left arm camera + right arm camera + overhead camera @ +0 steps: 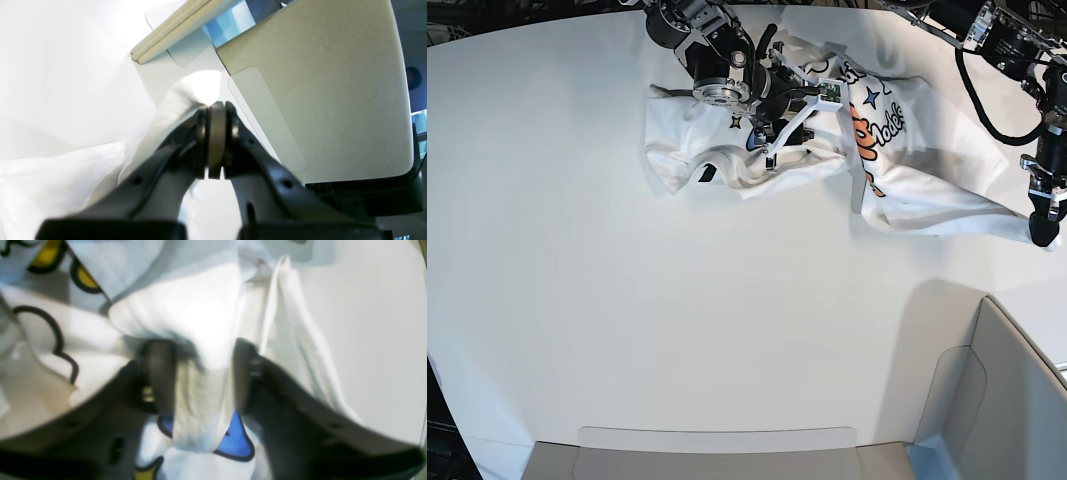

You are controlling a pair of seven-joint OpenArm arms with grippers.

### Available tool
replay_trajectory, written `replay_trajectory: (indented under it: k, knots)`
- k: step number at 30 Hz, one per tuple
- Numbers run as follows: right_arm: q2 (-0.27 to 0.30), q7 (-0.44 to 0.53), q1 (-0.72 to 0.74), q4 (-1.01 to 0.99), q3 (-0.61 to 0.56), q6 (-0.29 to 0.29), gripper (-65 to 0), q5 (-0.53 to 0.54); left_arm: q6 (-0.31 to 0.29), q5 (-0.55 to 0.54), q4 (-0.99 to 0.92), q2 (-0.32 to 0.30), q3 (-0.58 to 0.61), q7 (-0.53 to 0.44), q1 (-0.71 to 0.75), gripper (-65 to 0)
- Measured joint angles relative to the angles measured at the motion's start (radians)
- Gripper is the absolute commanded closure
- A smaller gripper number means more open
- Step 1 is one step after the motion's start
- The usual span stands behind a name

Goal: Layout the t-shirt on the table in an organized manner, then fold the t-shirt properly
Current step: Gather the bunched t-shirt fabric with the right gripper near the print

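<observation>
A wide white table fills the base view, its far edge curving across the top of the picture. At the near right corner stands a grey-white bin wall, and a low grey strip runs along the near edge.

The t-shirt lies crumpled at the far side of the table, right of centre. It stretches from a bunched white heap on the left, under the right arm, across orange lettering and small dark stars in the middle, to a drawn-out point of cloth at the far right. The right part is pulled fairly flat and casts a shadow on the table near it.

The right gripper is down in the bunched left part of the shirt. In its wrist view the jaws stand apart with a thick fold of white cloth between them, blue and yellow print around it; the picture is blurred, and whether the pads press on the fold cannot be told.

The left gripper is at the right edge of the base view, at the tip of the drawn-out cloth. In its wrist view the jaws are pressed together on a pinch of white fabric, which trails away to the left, with the bin wall beyond.
</observation>
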Motion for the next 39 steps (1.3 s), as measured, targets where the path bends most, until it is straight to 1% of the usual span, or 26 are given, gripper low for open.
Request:
replay_trajectory:
  k: [2,3,4,6,10,13,17,19,23,26,27,29,30,33,35,37,39]
  knots:
    - [-0.003,-0.002,0.010,-0.006,0.000,0.000,-5.1,-0.001,0.000,0.001,0.000,0.000,0.000,0.000,0.001,-0.2]
    - [-0.008,-0.002,0.012,-0.006,0.000,0.000,-0.9,-0.002,0.000,0.001,0.000,0.000,0.000,0.000,0.001,-0.2]
    - [-0.016,-0.003,0.014,-0.006,0.000,0.000,0.0,-0.002,0.000,0.000,0.000,0.000,0.000,0.000,0.000,-0.2]
    - [-0.029,0.001,0.019,-0.006,0.000,0.000,0.0,-0.004,0.000,0.000,0.000,0.000,0.000,0.000,0.000,-0.2]
    - [-0.028,0.003,0.028,-0.001,-0.001,0.000,0.0,-0.002,0.000,0.001,0.000,0.000,0.000,0.000,0.000,-0.2]
    - [-0.025,-0.004,0.016,0.058,-0.001,0.000,0.0,-0.003,0.000,0.000,0.000,0.000,0.000,0.000,0.000,-0.2]
    - [-0.024,0.000,-0.049,0.187,-0.001,0.000,0.0,-0.002,0.001,0.001,0.000,0.000,0.000,0.000,0.002,-0.2]
    - [-0.024,-0.002,-0.070,0.212,-0.001,0.000,0.0,-0.002,0.000,0.000,0.000,0.000,0.000,0.000,0.002,-0.2]
    - [-0.022,-0.009,-0.089,0.215,0.008,0.000,0.0,-0.005,0.000,0.001,0.000,0.000,0.000,0.000,0.024,-0.3]
    - [-0.003,-0.008,-0.108,0.214,0.011,0.000,0.0,-0.003,0.000,0.005,-0.001,0.001,0.000,0.000,0.051,-0.4]
    - [-0.002,-0.021,-0.111,0.211,0.014,0.000,0.0,0.010,0.001,0.006,-0.002,0.000,0.000,-0.001,0.059,-0.4]
    - [-0.002,-0.013,-0.114,0.211,0.014,0.000,0.0,0.002,0.000,0.004,-0.002,0.000,0.000,0.000,0.082,-0.4]
    - [-0.002,-0.012,-0.114,0.211,0.014,0.000,-1.9,0.002,0.000,0.005,-0.002,0.001,0.000,0.000,0.094,-0.4]
    - [-0.003,-0.012,-0.116,0.211,0.015,0.000,-12.2,0.002,-0.001,0.005,-0.003,0.000,0.000,-0.001,0.132,-0.4]
    - [-0.003,-0.012,-0.117,0.211,0.016,0.000,-17.1,0.002,-0.001,0.005,-0.003,0.001,0.000,0.000,0.159,-0.4]
    - [-0.003,-0.024,-0.116,0.210,0.016,0.000,-19.4,-0.002,0.000,0.007,-0.003,0.000,-0.002,0.000,0.183,-0.4]
    - [-0.003,-0.055,-0.116,0.198,0.016,0.000,-18.9,-0.009,0.000,0.008,-0.003,0.000,-0.003,0.000,0.205,-0.4]
